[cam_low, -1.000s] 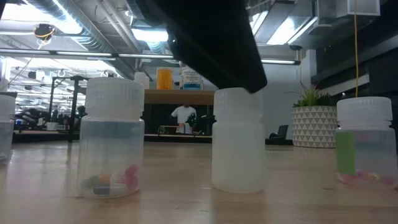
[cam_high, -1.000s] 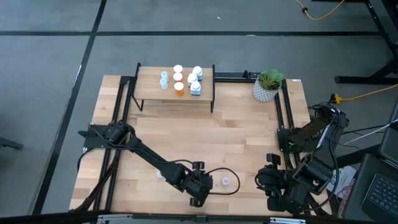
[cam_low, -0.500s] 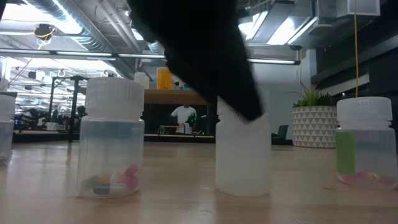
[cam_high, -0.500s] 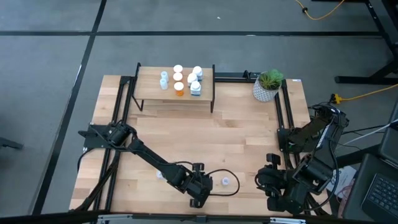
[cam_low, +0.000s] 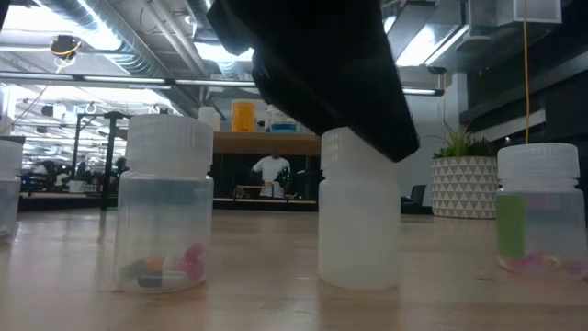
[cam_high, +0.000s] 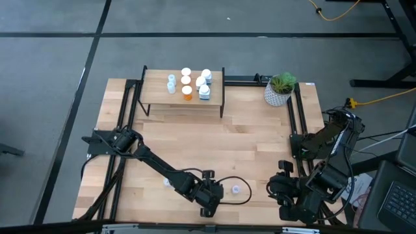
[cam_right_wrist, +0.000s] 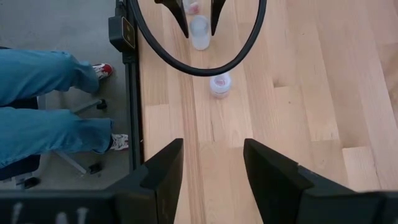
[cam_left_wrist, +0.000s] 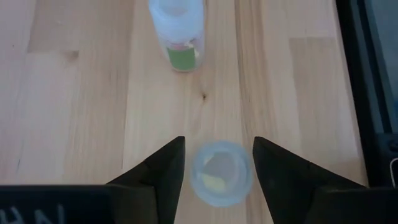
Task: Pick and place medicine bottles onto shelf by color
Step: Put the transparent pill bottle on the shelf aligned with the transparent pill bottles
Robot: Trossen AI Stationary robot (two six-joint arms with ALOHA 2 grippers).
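The left gripper (cam_left_wrist: 216,171) is straddling a pale, translucent vial (cam_left_wrist: 221,172) near the table's (cam_high: 260,143) front edge, its dark wedge-shaped fingers (cam_left_wrist: 163,174) standing a little apart from the ribbed cap on either side, so nothing is gripped. A second vial (cam_left_wrist: 177,32), clear plastic with a green label, is standing just beyond it. The right gripper (cam_right_wrist: 210,163) is waiting at the front right corner, part open and empty. Eight bottles (orange and white among them) are sitting on the shelf (cam_high: 214,97), a pale wood slab on thin black legs. The table is blond butcher-block planks; grey carpet is lying around it, and a person's blue trouser legs (cam_right_wrist: 43,106) are showing beside it.
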